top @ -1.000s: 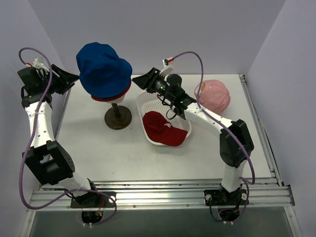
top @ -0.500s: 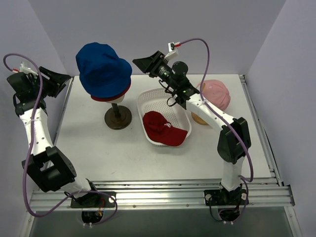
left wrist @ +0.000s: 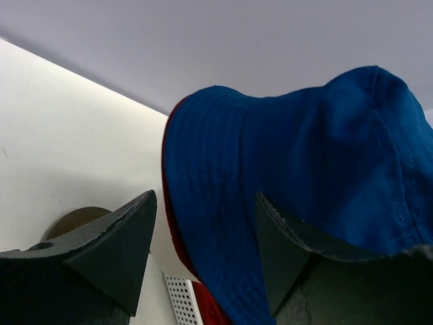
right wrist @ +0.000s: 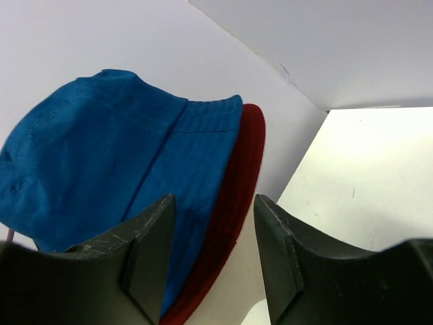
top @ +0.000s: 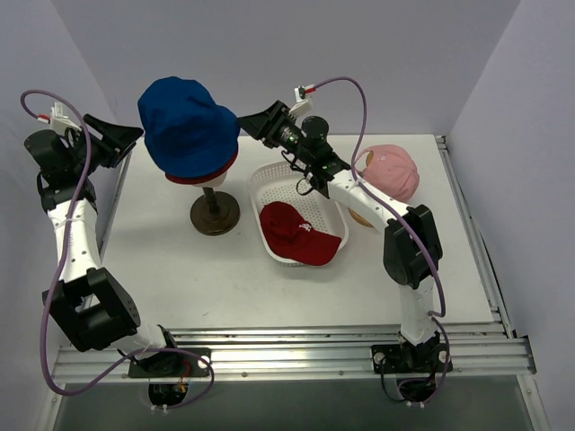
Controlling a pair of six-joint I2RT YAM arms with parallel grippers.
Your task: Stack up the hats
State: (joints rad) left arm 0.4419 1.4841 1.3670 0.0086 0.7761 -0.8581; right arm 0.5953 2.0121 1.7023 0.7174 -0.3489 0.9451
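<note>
The blue bucket hat (top: 187, 126) sits over the dark red bucket hat (top: 202, 176) on the cream mannequin head's stand; only the red brim shows. My left gripper (top: 128, 136) is open just left of the blue hat (left wrist: 304, 169). My right gripper (top: 250, 119) is open just right of it, with the blue hat (right wrist: 101, 149) and the dark red brim (right wrist: 233, 196) ahead of its fingers. The red peaked cap (top: 296, 233) lies in the white basket (top: 271, 178). The pink peaked cap (top: 391, 172) lies at the back right.
The mannequin's dark round base (top: 215, 214) stands on the white table left of the basket. Lavender walls close in the back and both sides. A metal rail (top: 296, 346) runs along the near edge.
My left gripper has risen a little at the blue hat's left side. My right gripper has moved slightly back and up at the hat's right side.
</note>
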